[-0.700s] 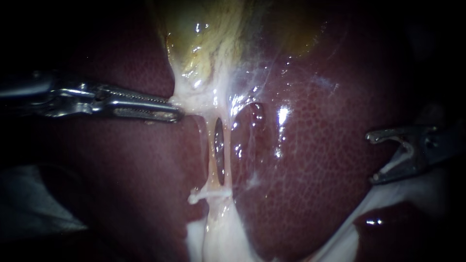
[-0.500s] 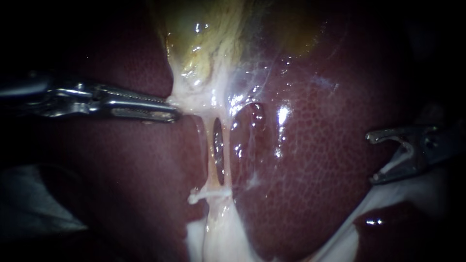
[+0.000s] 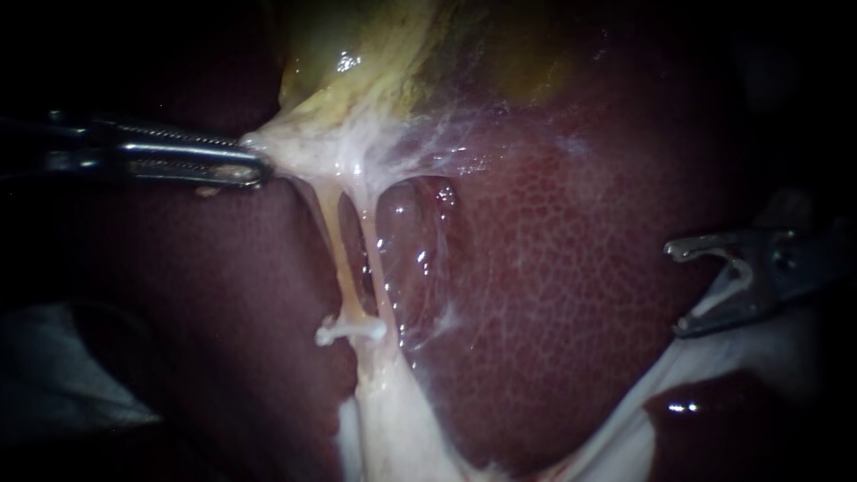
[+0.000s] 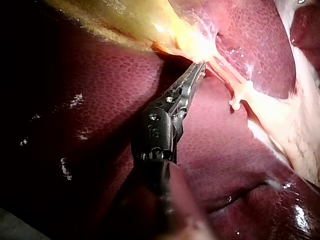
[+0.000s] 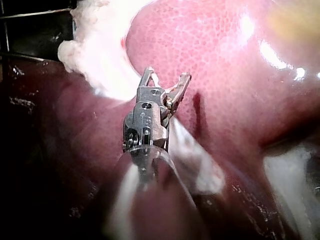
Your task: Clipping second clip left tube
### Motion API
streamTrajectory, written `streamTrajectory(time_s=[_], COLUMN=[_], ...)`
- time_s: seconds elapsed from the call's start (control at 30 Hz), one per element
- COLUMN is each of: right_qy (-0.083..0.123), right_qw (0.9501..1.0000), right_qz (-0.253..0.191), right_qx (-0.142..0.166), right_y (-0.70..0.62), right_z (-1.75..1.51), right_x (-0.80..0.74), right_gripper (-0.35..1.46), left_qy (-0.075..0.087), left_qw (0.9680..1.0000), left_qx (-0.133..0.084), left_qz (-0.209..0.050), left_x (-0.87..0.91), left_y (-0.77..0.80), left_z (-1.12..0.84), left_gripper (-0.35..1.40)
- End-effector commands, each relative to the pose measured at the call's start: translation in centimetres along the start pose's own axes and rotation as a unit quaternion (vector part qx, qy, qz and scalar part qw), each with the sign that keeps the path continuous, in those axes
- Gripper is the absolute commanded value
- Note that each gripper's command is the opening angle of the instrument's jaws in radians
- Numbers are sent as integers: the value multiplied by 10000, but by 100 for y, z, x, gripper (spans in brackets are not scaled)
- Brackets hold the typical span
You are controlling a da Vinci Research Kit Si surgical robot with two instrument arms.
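My right tool (image 3: 676,291) (the free one), jaws wide, lies well right of the left tube (image 3: 330,234), which slants nearward from the tissue (image 3: 295,147) my left tool (image 3: 261,169) grips to a clip (image 3: 351,331).

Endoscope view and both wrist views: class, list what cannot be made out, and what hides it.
Right instrument: endoscope view, white between its open jaws; clip or white tissue behind, indistinguishable.
Left instrument: endoscope view, shaft lost in darkness.
Tubes: right wrist view, not visible; liver fills the view ahead.
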Motion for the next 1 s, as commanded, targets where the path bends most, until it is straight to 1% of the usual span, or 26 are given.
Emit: streamTrajectory(time_s=[0.03, 0.17, 0.23, 0.27, 0.43, 0.53, 0.77, 0.87, 1.0], right_qy=[113, 478, 679, 747, 959, 1065, 1204, 1239, 1301], right_qw=[9999, 9983, 9967, 9962, 9927, 9898, 9847, 9833, 9802], right_qz=[92, 319, 428, 437, 694, 906, 1205, 1265, 1411], right_qx=[14, 78, 125, 131, 228, 279, 374, 416, 481], right_y=[-1, -2, -6, -7, -16, -17, -18, -18, -16], right_z=[6, 32, 48, 54, 84, 99, 139, 157, 180], right_x=[5, 33, 46, 52, 78, 90, 105, 109, 113], right_gripper=[48, 47, 47, 47, 48, 48, 48, 48, 49], left_qy=[6, 11, 13, 17, 19, 20, 21, 22, 22], left_qw=[10000, 10000, 10000, 10000, 10000, 10000, 10000, 10000, 10000], left_qx=[4, 25, 36, 56, 63, 65, 69, 70, 69], left_qz=[12, 18, 21, 23, 24, 23, 21, 21, 21], left_x=[-2, -5, -6, -7, -7, -7, -6, -6, -6], left_y=[0, 0, 1, 2, 2, 1, 0, 0, 0], left_z=[3, 8, 11, 12, 15, 16, 18, 18, 18], left_gripper=[-35, -35, -35, -35, -35, -35, -35, -35, -35])
